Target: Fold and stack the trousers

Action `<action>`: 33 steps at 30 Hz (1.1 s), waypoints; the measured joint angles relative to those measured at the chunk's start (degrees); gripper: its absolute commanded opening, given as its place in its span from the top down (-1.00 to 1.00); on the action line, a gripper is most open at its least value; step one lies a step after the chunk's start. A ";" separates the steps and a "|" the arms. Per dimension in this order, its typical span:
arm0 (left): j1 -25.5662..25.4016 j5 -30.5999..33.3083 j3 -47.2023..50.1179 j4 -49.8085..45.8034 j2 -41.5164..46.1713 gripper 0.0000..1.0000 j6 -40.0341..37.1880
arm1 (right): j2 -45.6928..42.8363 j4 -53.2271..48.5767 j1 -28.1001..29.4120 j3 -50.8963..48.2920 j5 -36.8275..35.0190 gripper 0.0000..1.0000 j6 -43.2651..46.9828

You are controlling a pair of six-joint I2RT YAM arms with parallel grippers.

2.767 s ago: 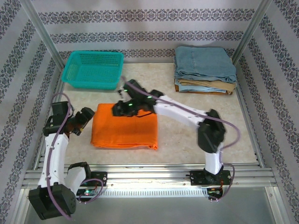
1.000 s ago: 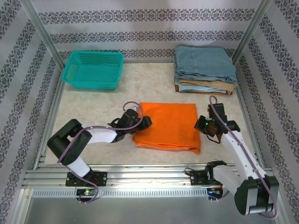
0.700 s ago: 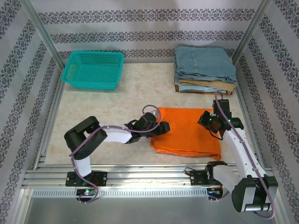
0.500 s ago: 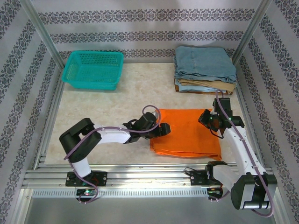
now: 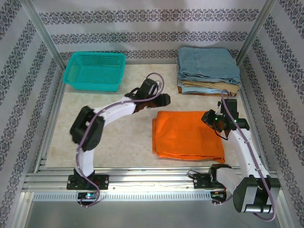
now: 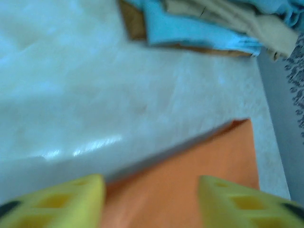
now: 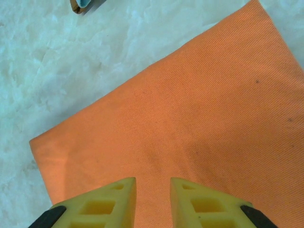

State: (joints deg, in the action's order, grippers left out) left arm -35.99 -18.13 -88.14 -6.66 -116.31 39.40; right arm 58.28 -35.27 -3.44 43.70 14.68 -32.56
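Note:
The orange trousers (image 5: pixel 187 135) lie folded into a flat rectangle on the table, right of centre. My left gripper (image 5: pixel 165 99) hangs beyond their far left corner, between them and the clothes stack. In the left wrist view its yellow fingers (image 6: pixel 71 199) stand well apart with nothing between them, so the left gripper (image 6: pixel 149 185) is open over the trousers' far edge (image 6: pixel 199 175). My right gripper (image 5: pixel 207 118) is over their far right part. The right wrist view shows the right gripper (image 7: pixel 153 184) with a narrow empty gap, well above the orange cloth (image 7: pixel 190 109).
A teal basket (image 5: pixel 95 71) stands at the back left. A stack of folded light blue denim and tan trousers (image 5: pixel 208 70) sits at the back right, its edge also in the left wrist view (image 6: pixel 213 19). Metal frame posts line both sides.
The trousers slid from the middle to the right, then stayed put. My left gripper came off their left edge and swung away to the far side. The right jaws narrowed slightly.

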 measured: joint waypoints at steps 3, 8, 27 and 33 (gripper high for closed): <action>0.07 -1.51 -12.48 0.31 -11.54 0.30 -0.74 | 1.49 1.31 -1.16 0.00 1.22 0.48 -0.24; 0.22 -2.40 -24.28 0.85 -24.81 0.14 -0.20 | 2.25 2.93 -1.73 0.00 3.02 0.45 -0.66; 1.84 -2.21 -58.16 -3.50 -46.64 0.17 9.92 | 3.65 6.54 -1.75 -2.10 6.91 0.37 -1.57; 1.99 -2.08 -60.83 -3.04 -48.98 0.54 12.20 | 3.61 6.93 -2.45 -2.12 7.78 0.35 -1.57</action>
State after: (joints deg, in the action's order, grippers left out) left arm -34.00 -20.21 -148.97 -9.69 -165.29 51.59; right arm 61.89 -28.34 -5.89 41.58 22.46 -34.13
